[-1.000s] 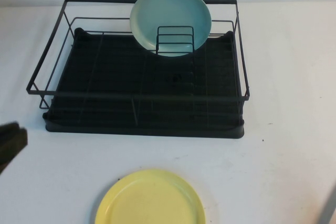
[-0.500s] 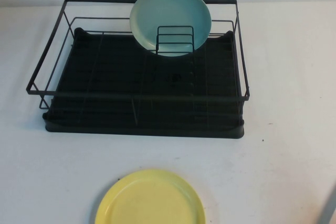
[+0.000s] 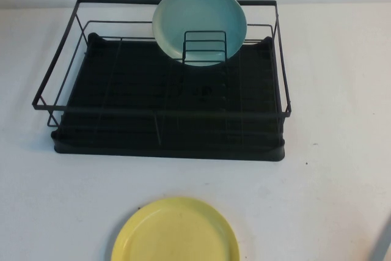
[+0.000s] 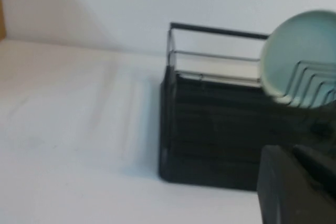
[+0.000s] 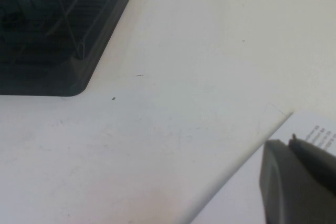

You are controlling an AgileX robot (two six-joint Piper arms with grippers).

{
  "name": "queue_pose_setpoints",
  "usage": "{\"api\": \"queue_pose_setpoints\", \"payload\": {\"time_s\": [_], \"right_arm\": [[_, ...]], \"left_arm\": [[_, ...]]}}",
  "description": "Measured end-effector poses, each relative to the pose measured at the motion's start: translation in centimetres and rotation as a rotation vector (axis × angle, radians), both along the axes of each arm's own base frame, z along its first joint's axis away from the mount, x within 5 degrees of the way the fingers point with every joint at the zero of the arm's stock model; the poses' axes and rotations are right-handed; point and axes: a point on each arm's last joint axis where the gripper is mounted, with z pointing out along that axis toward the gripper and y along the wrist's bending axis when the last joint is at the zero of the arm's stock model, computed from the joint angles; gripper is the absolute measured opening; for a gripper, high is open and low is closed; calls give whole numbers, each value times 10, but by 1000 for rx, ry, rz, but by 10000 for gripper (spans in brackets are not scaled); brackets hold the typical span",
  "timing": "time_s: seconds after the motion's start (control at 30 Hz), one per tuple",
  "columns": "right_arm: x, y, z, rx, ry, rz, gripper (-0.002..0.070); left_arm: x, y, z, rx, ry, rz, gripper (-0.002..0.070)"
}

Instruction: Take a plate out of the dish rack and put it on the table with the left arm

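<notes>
The pale yellow plate (image 3: 175,231) lies flat on the white table (image 3: 330,181) in front of the dish rack, at the near edge of the high view. The black wire dish rack (image 3: 165,132) stands at the back; it also shows in the left wrist view (image 4: 210,129). My left gripper (image 4: 291,150) is out of the high view. It hovers shut and empty off the rack's left end. My right gripper (image 5: 286,141) is shut and empty, low over the table's right edge. A grey sliver of a printed white sheet shows at the lower right.
A light blue-green plate (image 3: 199,24) leans upright in the small wire holder (image 3: 204,46) at the rack's back. A white sheet with print (image 5: 317,136) lies under my right gripper, on the table.
The left gripper, seen at the left edge of the high view a second ago, has drawn back out of that view. The plates and rack have not moved.
</notes>
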Motion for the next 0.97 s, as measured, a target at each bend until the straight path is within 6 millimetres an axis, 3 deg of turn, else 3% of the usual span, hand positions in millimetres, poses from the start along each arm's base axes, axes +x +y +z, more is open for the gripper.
{"api": "queue_pose_setpoints", "payload": {"time_s": [0.17, 0.27, 0.97], "right_arm": [[0, 0, 0, 0, 0, 0, -20], [0, 0, 0, 1, 0, 0, -20], [0, 0, 0, 1, 0, 0, -20]], "left_arm": [[9, 3, -47, 34, 90, 33, -1], [9, 3, -57, 31, 158, 36, -1], [7, 0, -61, 70, 197, -23, -1]]}}
